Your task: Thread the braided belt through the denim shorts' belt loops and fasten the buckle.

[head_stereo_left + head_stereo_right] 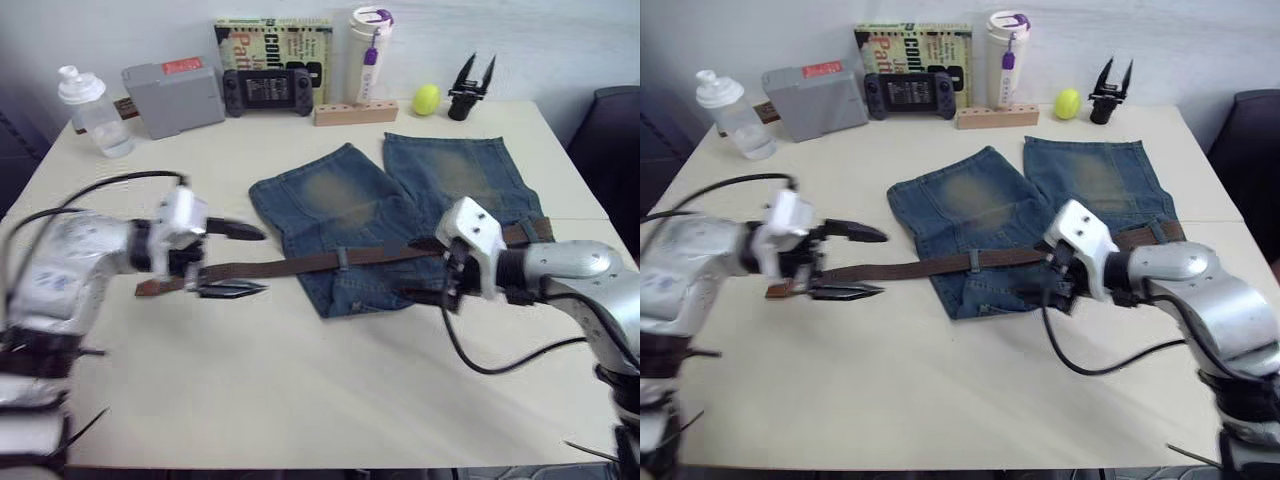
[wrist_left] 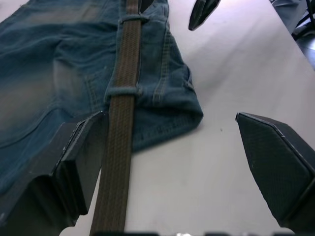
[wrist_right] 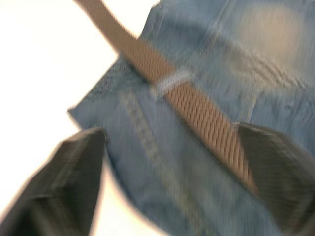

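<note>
Belt (image 1: pixel 910 268) looks limp, grippy; left gripper (image 1: pixel 845 262) fingers spread astride it, right gripper (image 3: pixel 172 172) fingers released over shorts (image 1: pixel 1030 215), so pinch tip (image 1: pixel 780 289) at 9 o'clock.

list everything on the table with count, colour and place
denim shorts: 1, faded blue, table centre
braided belt: 1, dark brown, through waistband loops, end trailing toward robot's left
bottle: 1, clear, white cap, far left
box: 1, grey, far edge
game controller: 1, black, beside box
book: 1, green-yellow, against wall
tumbler: 1, white, purple strap
wooden block: 1, tan
ball: 1, yellow-green
spare claw: 1, black, far right
left claw: open, straddling belt
right claw: open, over waistband
</note>
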Robot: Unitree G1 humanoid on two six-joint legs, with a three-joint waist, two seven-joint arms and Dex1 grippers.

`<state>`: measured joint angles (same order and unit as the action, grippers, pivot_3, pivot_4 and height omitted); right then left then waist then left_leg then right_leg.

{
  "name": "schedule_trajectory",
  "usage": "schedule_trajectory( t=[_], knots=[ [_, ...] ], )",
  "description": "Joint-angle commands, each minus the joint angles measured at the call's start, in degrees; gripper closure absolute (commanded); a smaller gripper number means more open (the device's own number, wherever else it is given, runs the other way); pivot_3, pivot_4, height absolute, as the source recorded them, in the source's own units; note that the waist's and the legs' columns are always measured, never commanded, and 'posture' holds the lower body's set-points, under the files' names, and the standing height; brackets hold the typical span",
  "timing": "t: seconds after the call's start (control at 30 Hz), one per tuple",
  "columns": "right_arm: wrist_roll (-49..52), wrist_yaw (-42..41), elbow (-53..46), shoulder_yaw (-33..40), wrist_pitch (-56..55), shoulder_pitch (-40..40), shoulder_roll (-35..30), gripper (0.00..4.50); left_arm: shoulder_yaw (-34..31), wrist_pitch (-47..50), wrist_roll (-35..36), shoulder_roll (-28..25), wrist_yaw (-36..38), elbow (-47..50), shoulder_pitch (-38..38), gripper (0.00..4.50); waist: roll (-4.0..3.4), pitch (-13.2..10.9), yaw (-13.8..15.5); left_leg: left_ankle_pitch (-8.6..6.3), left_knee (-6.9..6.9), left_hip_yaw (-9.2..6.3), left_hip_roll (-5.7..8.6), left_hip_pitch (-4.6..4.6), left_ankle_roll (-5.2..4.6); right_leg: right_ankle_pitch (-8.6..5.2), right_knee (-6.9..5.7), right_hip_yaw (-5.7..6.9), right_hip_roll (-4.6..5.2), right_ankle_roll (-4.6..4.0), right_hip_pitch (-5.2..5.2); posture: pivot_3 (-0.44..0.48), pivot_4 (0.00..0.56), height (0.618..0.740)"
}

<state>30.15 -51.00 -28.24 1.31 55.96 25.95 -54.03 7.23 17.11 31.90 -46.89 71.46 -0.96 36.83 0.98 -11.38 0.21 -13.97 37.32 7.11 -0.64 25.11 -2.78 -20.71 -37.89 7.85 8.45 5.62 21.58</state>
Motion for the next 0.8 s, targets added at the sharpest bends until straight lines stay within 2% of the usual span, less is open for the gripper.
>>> schedule_trajectory(
  t=[0.03, 0.13, 0.2, 0.33, 0.43, 0.53, 0.57, 0.6, 0.73, 0.8],
  knots=[
    [3.02, -3.58, -5.11, 9.03, 2.85, -3.59, -8.17, 0.03, 8.13, 0.1, -5.35, 9.51, 1.59, -2.42, 7.3, 0.0, -0.04, -0.04, 0.95, 0.03, 0.02, -0.03, 0.05, 0.02, -0.05, 0.02, 0.01, -0.02, 0.01, 0.03, 0.0, 0.0, 0.15, 0.694],
    [4.36, -2.54, -8.74, 17.23, 7.17, -9.37, -11.28, 0.03, 13.66, -5.16, -12.47, 18.25, -0.12, -7.46, 9.76, 0.0, 0.05, -0.07, 0.8, 0.03, 0.06, 0.02, 0.0, -0.02, -0.08, 0.08, 0.15, -0.04, 0.01, 0.01, -0.11, 0.0, 0.15, 0.694],
    [4.64, -1.65, -11.15, 22.45, 10.32, -12.94, -12.13, 0.03, 15.62, -6.92, -15.27, 22.22, -0.87, -10.49, 10.6, 0.0, 0.07, -0.08, 0.9, 0.06, 0.05, 0.02, -0.03, 0.0, -0.09, 0.08, 0.17, -0.02, -0.01, 0.0, -0.11, 0.0, 0.15, 0.694],
    [4.97, -1.76, -16.11, 32.75, 17.21, -19.99, -13.32, 0.03, 18.34, -12.27, -22.84, 25.76, -3.27, -17.18, 11.99, 0.0, 0.06, -0.1, 1.16, 0.13, 0.06, -0.08, -0.06, 0.01, -0.08, 0.09, 0.17, 0.06, -0.01, -0.03, -0.1, 0.0, 0.15, 0.694],
    [3.74, -3.1, -18.86, 40.43, 21.23, -25.42, -14.95, 0.03, 20.46, -19.01, -30.5, 26.61, -7.42, -23.28, 12.81, 0.0, 0.06, -0.1, 1.3, 0.2, 0.08, -0.17, -0.06, 0.03, -0.15, 0.19, 0.16, 0.13, 0.03, -0.16, -0.13, 0.0, 0.15, 0.694],
    [3.59, -4.1, -20.03, 46.09, 23.33, -28.26, -15.66, 0.03, 20.99, -23.1, -34.82, 27.57, -10.32, -28.76, 13.3, 0.0, 0.06, -0.1, 1.3, 0.21, 0.06, -0.21, -0.06, 0.03, -0.27, 0.4, 0.28, 0.17, 0.07, -0.16, -0.19, 0.0, 0.15, 0.694],
    [3.82, -4.17, -20.1, 47.46, 23.93, -28.56, -15.54, 0.0, 20.84, -24.08, -35.46, 27.86, -10.61, -30.59, 13.37, 0.54, 0.06, -0.1, 1.31, 0.19, 0.02, -0.21, -0.06, 0.05, -0.34, 0.46, 0.34, 0.17, 0.08, -0.16, -0.18, 0.0, 0.15, 0.694],
    [3.9, -4.31, -20.17, 48.5, 24.49, -29.09, -15.58, 0.0, 20.71, -25.09, -36.02, 28.01, -10.75, -32.36, 13.53, 0.75, 0.06, -0.1, 1.32, 0.1, 0.01, -0.21, -0.07, 0.04, -0.5, 0.49, 0.39, 0.16, 0.08, -0.15, -0.19, 0.0, 0.15, 0.694],
    [3.95, -3.49, -19.86, 48.82, 24.57, -30.32, -15.05, 0.0, 20.02, -28.29, -36.26, 26.63, -7.81, -35.17, 13.41, 2.44, 0.06, -0.1, 1.3, 0.11, 0.01, -0.25, -0.07, 0.03, -0.48, 0.52, 0.46, 0.17, 0.09, -0.13, -0.24, 0.0, 0.15, 0.694],
    [4.28, -2.54, -19.26, 47.39, 24.05, -29.67, -14.6, 0.0, 19.46, -28.66, -35.83, 25.11, -6.13, -34.81, 13.04, 2.99, 0.06, -0.1, 1.15, 0.11, 0.01, -0.25, -0.07, 0.03, -0.47, 0.53, 0.46, 0.18, 0.09, -0.13, -0.24, 0.0, 0.15, 0.694]
  ],
)
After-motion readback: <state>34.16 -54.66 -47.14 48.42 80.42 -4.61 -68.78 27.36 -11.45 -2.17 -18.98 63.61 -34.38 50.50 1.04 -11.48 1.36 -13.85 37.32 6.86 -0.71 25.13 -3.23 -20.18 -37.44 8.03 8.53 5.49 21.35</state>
